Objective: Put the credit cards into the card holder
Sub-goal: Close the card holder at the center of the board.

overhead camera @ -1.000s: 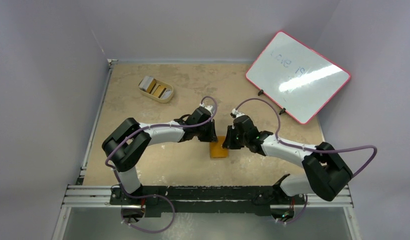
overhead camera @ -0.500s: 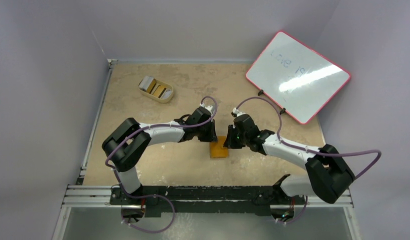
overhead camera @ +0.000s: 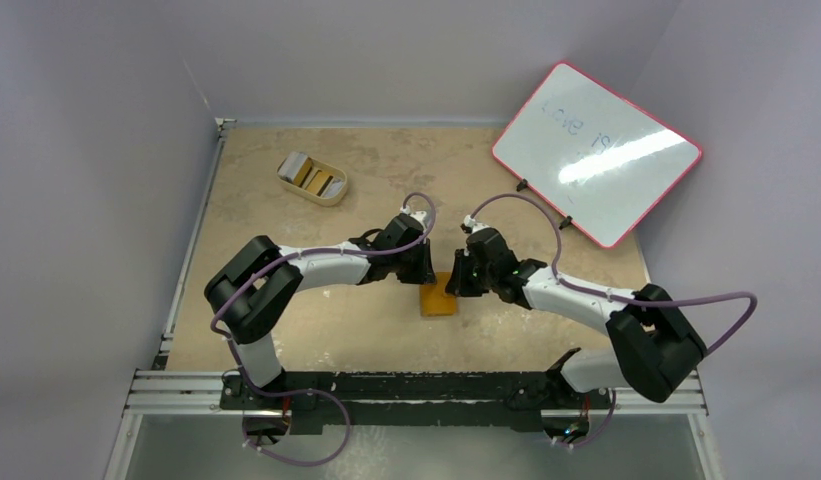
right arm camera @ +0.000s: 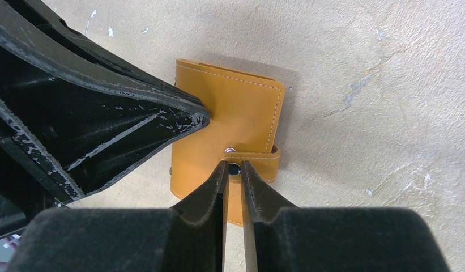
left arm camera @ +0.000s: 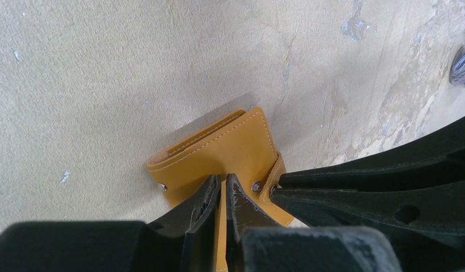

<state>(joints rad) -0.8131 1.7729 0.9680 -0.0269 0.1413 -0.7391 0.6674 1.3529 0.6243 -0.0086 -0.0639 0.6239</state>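
The card holder (overhead camera: 438,298) is a folded orange-tan wallet lying flat mid-table; it also shows in the left wrist view (left arm camera: 230,147) and the right wrist view (right arm camera: 235,113). My left gripper (overhead camera: 426,271) is shut, and its tips (left arm camera: 224,178) rest on the wallet's top face. My right gripper (overhead camera: 455,285) is closed to a narrow gap on the wallet's snap strap (right arm camera: 258,156), with the snap between its tips (right arm camera: 234,166). The credit cards (overhead camera: 308,173), grey and gold-brown, stand in a cream oval tray (overhead camera: 336,197) at the far left.
A pink-framed whiteboard (overhead camera: 596,150) leans at the far right. The left wall and a metal rail (overhead camera: 186,290) bound the table's left side. The two grippers sit close together over the wallet.
My right arm's elbow swayed slightly outward and came back. Both grippers stay on the wallet, which has not moved.
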